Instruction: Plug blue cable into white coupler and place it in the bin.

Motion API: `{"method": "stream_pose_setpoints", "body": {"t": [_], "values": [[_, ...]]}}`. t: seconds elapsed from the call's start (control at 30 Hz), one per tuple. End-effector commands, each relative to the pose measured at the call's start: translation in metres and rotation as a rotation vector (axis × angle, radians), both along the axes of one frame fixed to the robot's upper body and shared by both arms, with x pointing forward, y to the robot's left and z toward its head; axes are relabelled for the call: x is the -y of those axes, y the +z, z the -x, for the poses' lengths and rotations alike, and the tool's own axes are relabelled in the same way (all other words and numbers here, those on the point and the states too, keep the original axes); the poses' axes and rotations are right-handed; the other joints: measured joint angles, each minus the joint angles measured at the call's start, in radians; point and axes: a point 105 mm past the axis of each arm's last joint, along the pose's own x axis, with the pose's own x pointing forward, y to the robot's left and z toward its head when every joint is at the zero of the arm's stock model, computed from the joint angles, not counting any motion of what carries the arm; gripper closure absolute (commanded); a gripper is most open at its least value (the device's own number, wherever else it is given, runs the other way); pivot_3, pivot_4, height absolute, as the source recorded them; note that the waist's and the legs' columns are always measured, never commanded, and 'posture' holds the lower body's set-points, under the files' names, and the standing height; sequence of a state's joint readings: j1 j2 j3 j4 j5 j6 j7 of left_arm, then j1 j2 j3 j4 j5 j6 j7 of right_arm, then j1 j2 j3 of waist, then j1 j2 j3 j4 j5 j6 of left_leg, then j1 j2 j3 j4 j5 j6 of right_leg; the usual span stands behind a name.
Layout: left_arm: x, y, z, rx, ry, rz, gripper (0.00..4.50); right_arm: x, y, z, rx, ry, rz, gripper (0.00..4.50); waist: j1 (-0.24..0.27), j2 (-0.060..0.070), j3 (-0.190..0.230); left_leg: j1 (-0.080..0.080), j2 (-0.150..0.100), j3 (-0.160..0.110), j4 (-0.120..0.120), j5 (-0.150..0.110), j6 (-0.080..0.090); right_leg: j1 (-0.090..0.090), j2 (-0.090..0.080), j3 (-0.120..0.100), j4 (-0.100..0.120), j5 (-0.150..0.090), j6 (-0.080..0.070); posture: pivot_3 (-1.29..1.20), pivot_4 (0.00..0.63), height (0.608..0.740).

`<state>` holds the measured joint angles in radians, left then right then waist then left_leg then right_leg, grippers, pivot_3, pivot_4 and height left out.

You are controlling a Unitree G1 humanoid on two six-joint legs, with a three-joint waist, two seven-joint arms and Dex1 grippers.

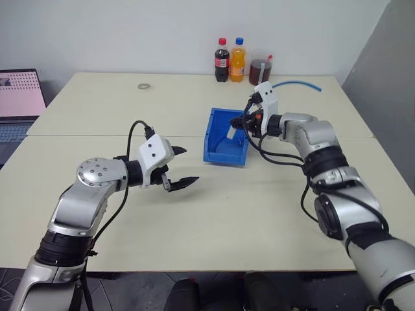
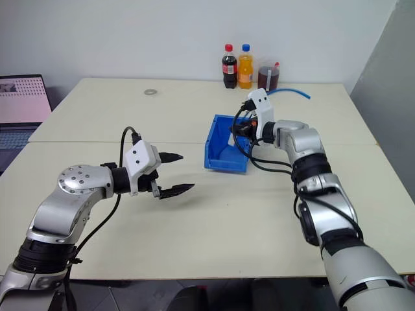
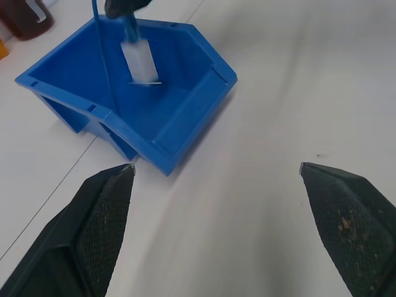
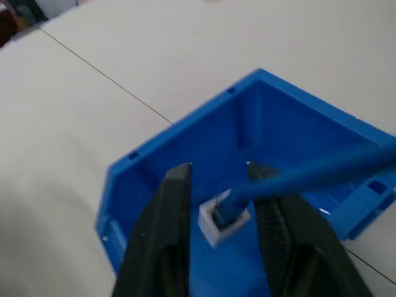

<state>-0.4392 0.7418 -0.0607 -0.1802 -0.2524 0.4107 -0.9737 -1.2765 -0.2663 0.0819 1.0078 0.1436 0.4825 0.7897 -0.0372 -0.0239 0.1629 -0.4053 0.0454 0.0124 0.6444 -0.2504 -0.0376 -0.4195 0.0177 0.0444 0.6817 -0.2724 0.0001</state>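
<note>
The blue bin (image 1: 223,153) stands at mid-table, its low lip facing me. My right gripper (image 1: 245,121) hovers over the bin's far side. In the right wrist view its fingers (image 4: 176,210) are parted a little wider than the white coupler (image 4: 218,224), which hangs between them above the bin floor. The blue cable (image 4: 309,173) (image 1: 298,83) is plugged into the coupler; it crosses one finger and arcs away behind the wrist. My left gripper (image 1: 188,165) is open and empty, raised over the table left of the bin (image 3: 179,130).
A cola bottle (image 1: 222,59), an orange soda bottle (image 1: 238,59) and a jar of dark liquid (image 1: 260,69) stand at the table's back edge. A small ring (image 1: 143,85) lies far left of them. A laptop (image 1: 19,97) sits off the left side.
</note>
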Motion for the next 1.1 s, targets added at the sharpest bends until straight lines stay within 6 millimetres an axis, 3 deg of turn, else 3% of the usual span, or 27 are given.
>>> {"method": "stream_pose_setpoints", "body": {"t": [0.03,0.3,0.53,0.67,0.77,0.87,0.97,1.1], "values": [[0.002,0.009,-0.002,0.055,-0.019,-0.02,0.0,0.004,0.02,-0.002,0.075,0.062,0.104,1.88,0.0,0.0,0.0,-0.002,0.0,0.0,0.0,0.0,0.0,-0.002,0.0,0.0,0.0,0.0,0.0,0.0,0.15,0.74],[0.001,0.006,-0.004,0.063,-0.011,-0.019,0.0,0.026,0.033,0.009,0.085,0.195,0.265,0.05,0.005,0.001,0.0,-0.005,0.001,-0.001,0.001,0.0,0.0,-0.003,-0.002,-0.002,0.0,0.0,0.0,0.0,0.15,0.74],[-0.021,0.009,-0.012,0.052,0.108,0.073,0.0,0.065,0.037,0.031,0.127,0.288,0.306,0.05,0.007,0.001,0.0,-0.004,0.0,-0.001,0.002,0.0,0.0,-0.003,-0.002,-0.002,0.001,0.0,0.0,0.0,0.15,0.74],[-0.052,0.018,-0.019,0.094,0.262,0.12,0.0,0.087,0.029,0.076,0.141,0.291,0.207,0.05,0.014,0.001,0.0,-0.006,0.002,-0.005,0.002,0.0,0.0,-0.003,-0.003,-0.004,0.0,0.0,0.0,0.0,0.15,0.74],[-0.071,0.021,-0.021,0.093,0.342,0.12,0.0,0.103,0.028,0.101,0.12,0.173,0.093,0.05,0.014,0.001,0.001,-0.008,0.002,-0.009,0.002,0.0,0.0,-0.003,-0.004,-0.005,0.0,0.0,0.0,0.0,0.15,0.74],[-0.093,0.032,-0.027,0.091,0.407,0.137,0.0,0.132,0.032,0.123,0.146,-0.022,0.019,0.05,0.01,0.002,0.002,-0.007,0.001,-0.01,0.003,0.0,0.0,-0.003,-0.005,-0.005,0.003,0.0,0.001,0.0,0.15,0.74],[-0.096,0.039,-0.028,0.087,0.404,0.137,0.0,0.145,0.032,0.135,0.159,-0.119,0.006,0.05,0.007,0.002,0.002,-0.003,-0.001,-0.009,0.003,0.0,0.0,0.0,-0.002,-0.005,0.003,0.0,0.002,0.0,0.15,0.74],[-0.089,0.044,-0.03,0.07,0.368,0.168,0.0,0.147,0.028,0.145,0.165,-0.116,0.041,0.05,0.005,0.001,0.002,0.007,-0.003,-0.005,0.002,0.0,0.0,0.009,-0.001,-0.004,0.001,-0.003,0.007,0.0,0.15,0.74]]}}
